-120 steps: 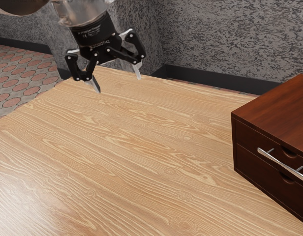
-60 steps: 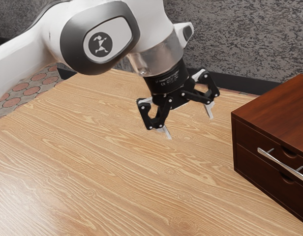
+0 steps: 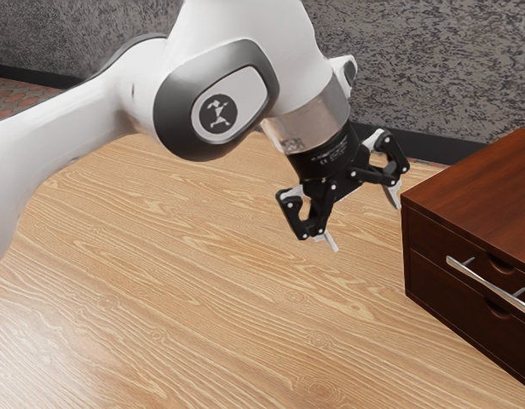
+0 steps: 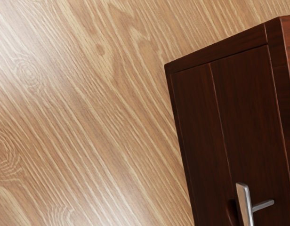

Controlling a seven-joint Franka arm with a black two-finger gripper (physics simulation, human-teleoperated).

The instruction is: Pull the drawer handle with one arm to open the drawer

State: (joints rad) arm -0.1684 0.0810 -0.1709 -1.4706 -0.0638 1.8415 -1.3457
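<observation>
Our hand (image 3: 362,221) hangs wide open, empty, above the desk (image 3: 160,290). Dark cabinet (image 3: 488,192) near it; silver handle (image 3: 487,284) untouched, drawer fronts flush.

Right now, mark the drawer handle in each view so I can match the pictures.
Exterior view: the drawer handle sits on the dark cabinet front at the exterior view's right, apart from the open gripper.
Wrist view: the drawer handle shows on the cabinet front panel, beside a dark recess.
Shared landmark: the cabinet's edge against the light wooden table.
</observation>
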